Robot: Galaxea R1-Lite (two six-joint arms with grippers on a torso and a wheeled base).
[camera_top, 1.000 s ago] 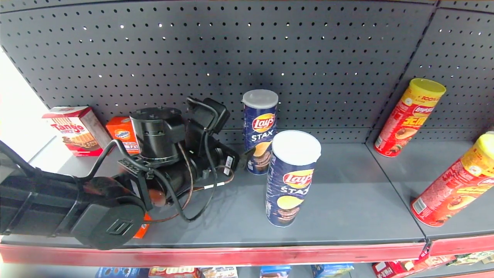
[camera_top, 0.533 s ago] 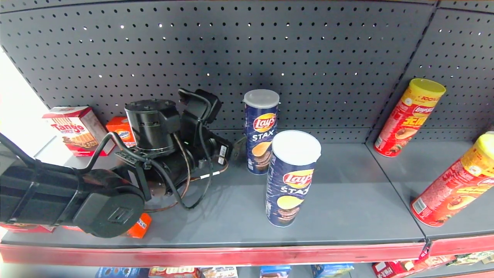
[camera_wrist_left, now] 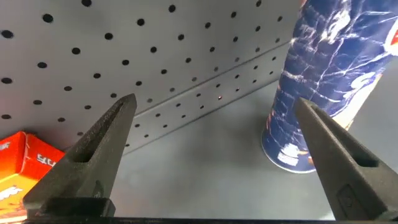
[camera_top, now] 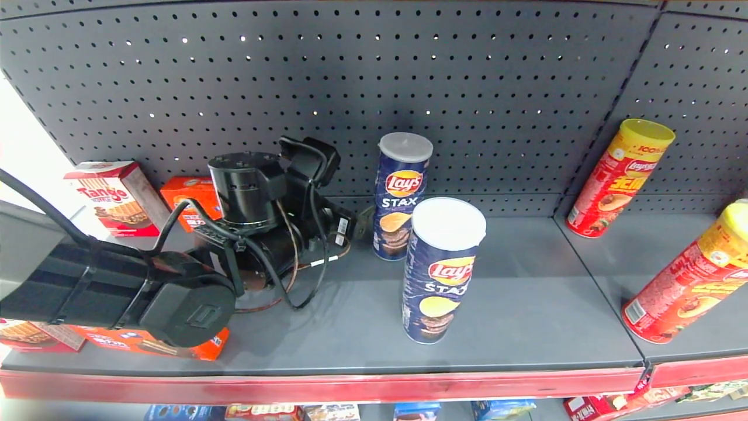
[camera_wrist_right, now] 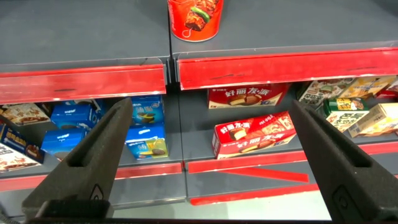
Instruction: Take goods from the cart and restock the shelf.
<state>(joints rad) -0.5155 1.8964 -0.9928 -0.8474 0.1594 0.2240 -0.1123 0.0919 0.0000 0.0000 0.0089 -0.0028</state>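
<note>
Blue chip can point(camera_top: 402, 196) stands at the back of the shelf point(camera_top: 526, 304), just beside the left gripper point(camera_wrist_left: 214, 106), spread wide and empty; a second blue can point(camera_top: 441, 269) stands nearer the front, red cans point(camera_top: 619, 178) lean at the right. The right gripper point(camera_wrist_right: 211, 104) hangs spread before lower shelves point(camera_wrist_right: 87, 84)

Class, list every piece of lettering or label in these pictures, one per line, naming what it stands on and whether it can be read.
Front blue can: logo and large word, readable.
Rear blue can: same logo and word, readable.
Red-and-white box: large slanted word, readable.
Far red-and-yellow can: logo and characters, blurred.
Near red-and-yellow can: print too blurred.
Lower-shelf red box: white characters, readable.
Orange box: small logo, blurred.
</note>
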